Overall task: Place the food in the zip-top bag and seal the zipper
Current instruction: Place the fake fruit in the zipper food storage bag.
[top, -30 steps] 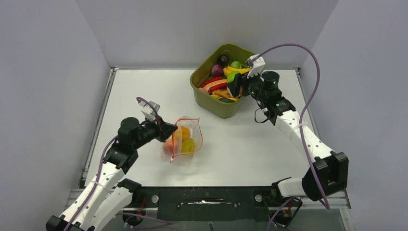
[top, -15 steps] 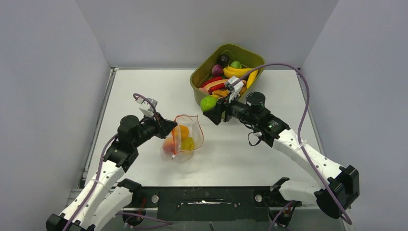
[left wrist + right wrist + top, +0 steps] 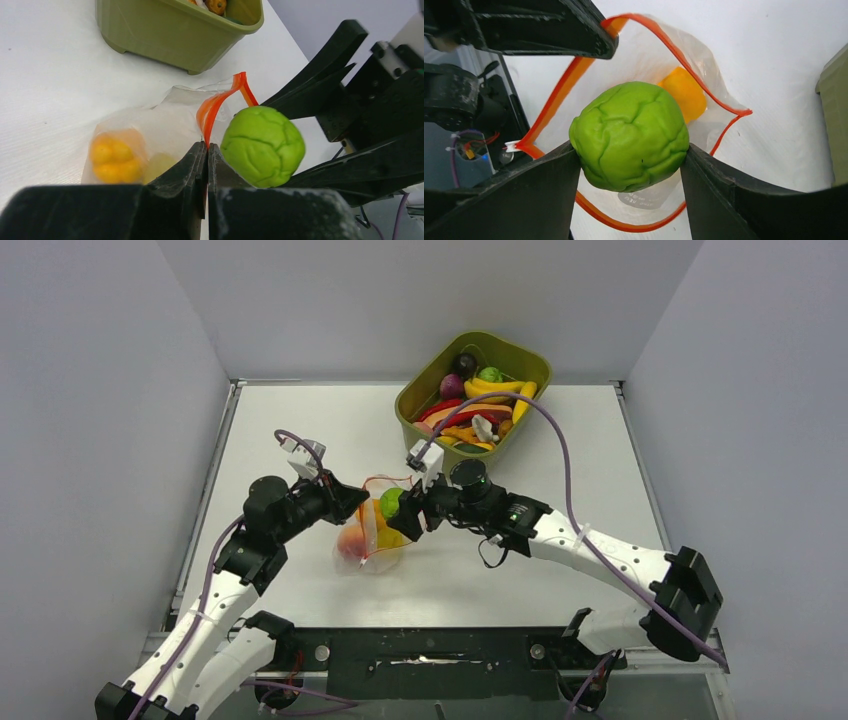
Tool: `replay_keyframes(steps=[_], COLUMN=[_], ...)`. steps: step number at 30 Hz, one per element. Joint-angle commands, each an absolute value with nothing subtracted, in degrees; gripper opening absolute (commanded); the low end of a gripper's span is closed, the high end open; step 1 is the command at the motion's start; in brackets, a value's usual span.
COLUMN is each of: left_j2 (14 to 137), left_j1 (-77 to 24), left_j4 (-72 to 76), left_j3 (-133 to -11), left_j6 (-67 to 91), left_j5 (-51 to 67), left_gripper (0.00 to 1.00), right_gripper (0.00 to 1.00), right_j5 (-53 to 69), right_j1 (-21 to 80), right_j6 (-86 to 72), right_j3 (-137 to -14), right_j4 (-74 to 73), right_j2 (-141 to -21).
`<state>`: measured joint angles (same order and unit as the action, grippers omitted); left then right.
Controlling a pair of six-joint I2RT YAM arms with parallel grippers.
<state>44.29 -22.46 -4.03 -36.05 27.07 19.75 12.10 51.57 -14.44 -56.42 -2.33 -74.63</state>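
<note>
Pinches the zipper [image 3: 216, 106] in the clenched left gripper [image 3: 206, 150], propping the mouth of the bag [image 3: 165, 117] open on the desk [image 3: 300, 430]. Holds a cabbage [image 3: 630, 136] clamped in the right gripper [image 3: 630, 152] just over that mouth, ready to drop beside the orange pieces [image 3: 110, 157] inside. Leaves more food [image 3: 470, 412] in the tub [image 3: 445, 458] beyond.

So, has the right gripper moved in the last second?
Yes. The right gripper, shut on the green cabbage, has travelled left and nearer from the olive tub to the zip-top bag's mouth.
</note>
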Motion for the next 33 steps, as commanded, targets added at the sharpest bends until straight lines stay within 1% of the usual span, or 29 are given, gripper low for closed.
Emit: replay_keyframes(steps=[1, 3, 10, 17, 25, 29, 33], left_j2=[43.88, 43.78, 42.92, 41.99, 41.9, 41.92, 42.19], left_j1=[-22.76, -22.76, -22.76, -22.76, -22.76, -22.76, -22.76], left_j4=[-1.49, -1.65, -2.01, -2.35, -2.37, -2.84, -3.64], left_j3=[-39.02, -39.02, -38.6, -37.97, -37.88, -36.27, -36.04], left_j6=[27.86, 27.77, 27.77, 27.97, 27.66, 26.48, 25.65], left_j5=[20.35, 20.51, 20.57, 20.6, 20.96, 21.0, 20.96], left_gripper=[0.0, 0.0, 0.0, 0.0, 0.0, 0.0, 0.0], right_gripper=[0.54, 0.57, 0.74, 0.84, 0.84, 0.84, 0.83], right_j5=[8.97, 9.19, 9.54, 10.55, 11.28, 8.68, 6.75], right_j1=[52.53, 53.19, 54.62, 54.83, 54.74, 53.94, 51.46], right_j6=[-12.21, -11.82, -10.87, -10.81, -10.66, -9.96, -9.85], right_j3=[-60.3, -60.99, -63.69, -63.79, -67.09, -71.5, -73.18], right_j4=[-3.11, -3.78, -6.03, -6.53, -9.59, -14.21, -15.51], right_j2=[-76.57, -77.56, -79.15, -78.37, -77.02, -77.16, -76.38])
